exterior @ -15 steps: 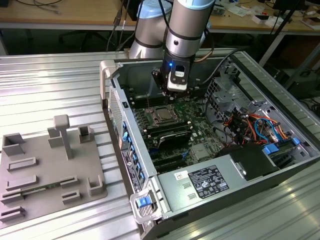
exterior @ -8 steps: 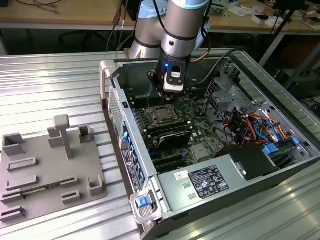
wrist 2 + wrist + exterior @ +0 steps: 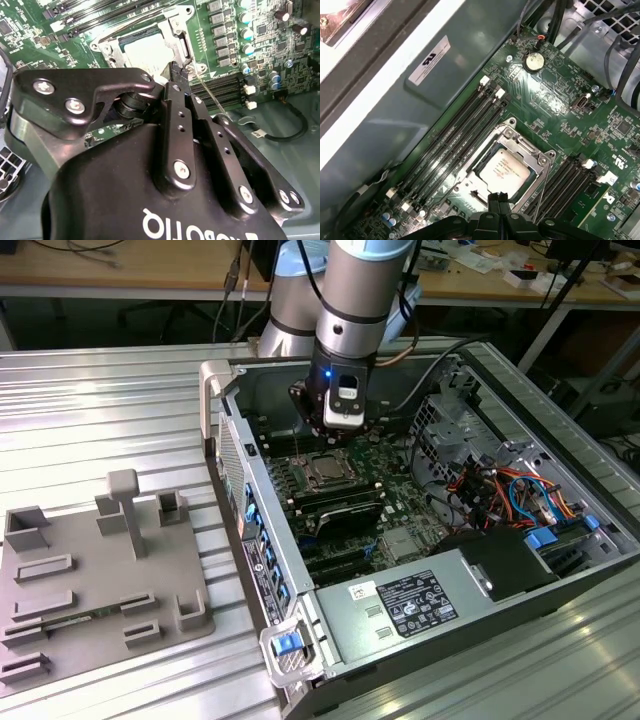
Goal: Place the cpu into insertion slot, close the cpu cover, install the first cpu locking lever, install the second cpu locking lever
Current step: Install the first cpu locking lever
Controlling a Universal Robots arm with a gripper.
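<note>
Black fingers [image 3: 172, 117] of the gripper [image 3: 178, 71] are closed together, tips just beside the thin, springy wire lever [image 3: 209, 96], probably best pressed near its free end, while the light, fragile cpu [image 3: 502, 169] lies in the slot [image 3: 484, 159] under the flat cover [image 3: 522, 146], arm [image 3: 350, 300] pointing steeply down.

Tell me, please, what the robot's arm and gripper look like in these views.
The arm is a silver-grey cylinder with pale blue joint caps, and dark cables run alongside it. A small blue light glows at the wrist, beside a white-and-black camera module. The gripper is matte black, with slim flat fingers and linkages pinned by silver screws, and white lettering on its body.
</note>
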